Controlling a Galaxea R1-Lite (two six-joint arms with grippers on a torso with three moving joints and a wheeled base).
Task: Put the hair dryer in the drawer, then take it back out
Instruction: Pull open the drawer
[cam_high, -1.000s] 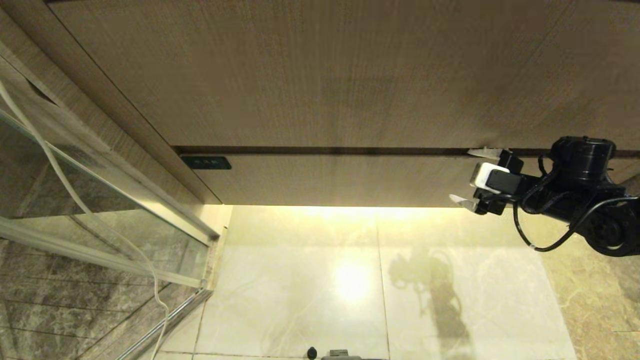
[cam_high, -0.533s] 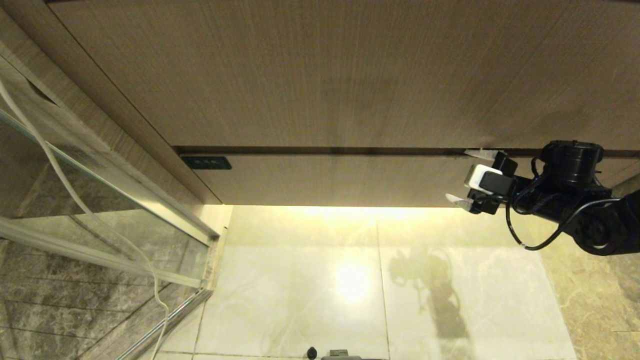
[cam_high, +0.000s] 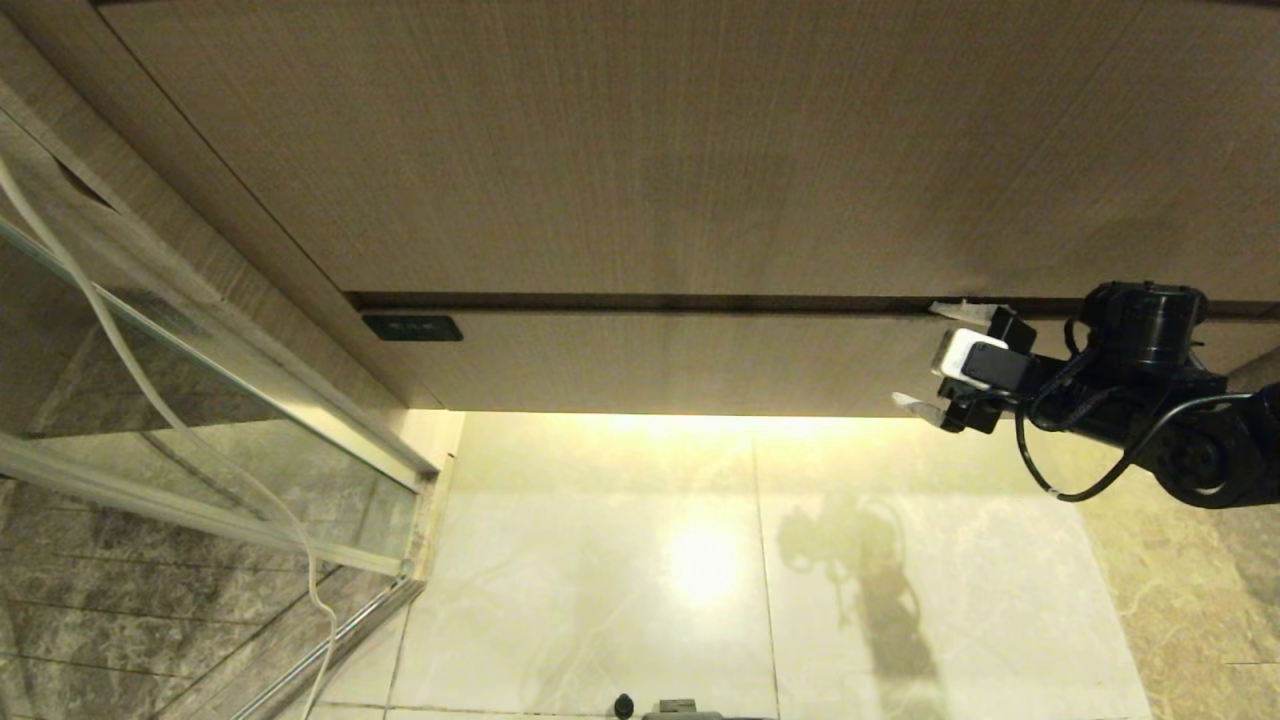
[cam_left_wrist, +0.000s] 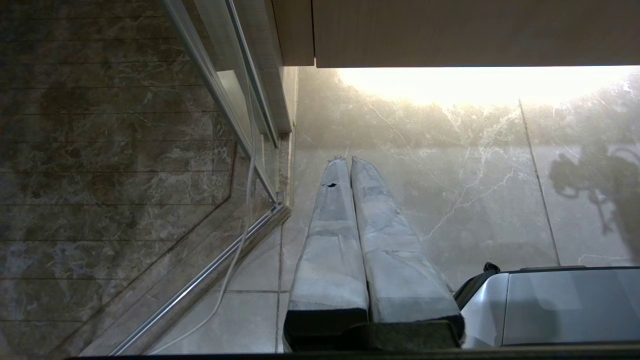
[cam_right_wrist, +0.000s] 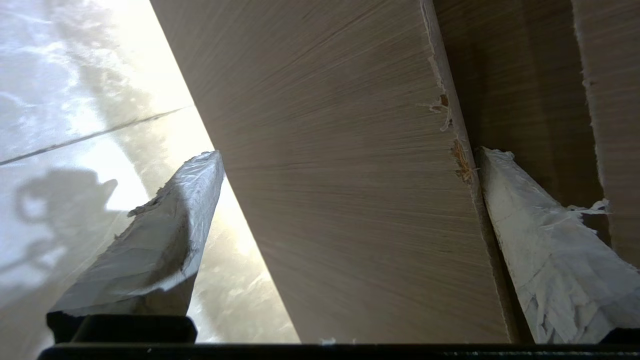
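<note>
The drawer (cam_high: 680, 360) is the low, wide, pale wood-grain front under the taller panel, and it is open by a sliver. At its right end my right gripper (cam_high: 925, 353) stands open across that front. One taped finger sits in the dark gap above the drawer and the other below its bottom edge. In the right wrist view the drawer front (cam_right_wrist: 350, 225) fills the space between the fingers of the right gripper (cam_right_wrist: 350, 155). My left gripper (cam_left_wrist: 347, 161) is shut and parked, pointing at the floor. The hair dryer is out of view.
A tall wood-grain panel (cam_high: 650, 150) rises above the drawer. A glass shower door with a metal rail (cam_high: 200, 420) and a hanging white cable (cam_high: 150, 400) stand at the left. Pale marble floor (cam_high: 600, 580) lies below, lit from under the cabinet. My base (cam_left_wrist: 560, 305) shows beside the left gripper.
My right arm has shifted a little to the left along the drawer front, its fingers still straddling the front. The drawer has just begun to slide out.
</note>
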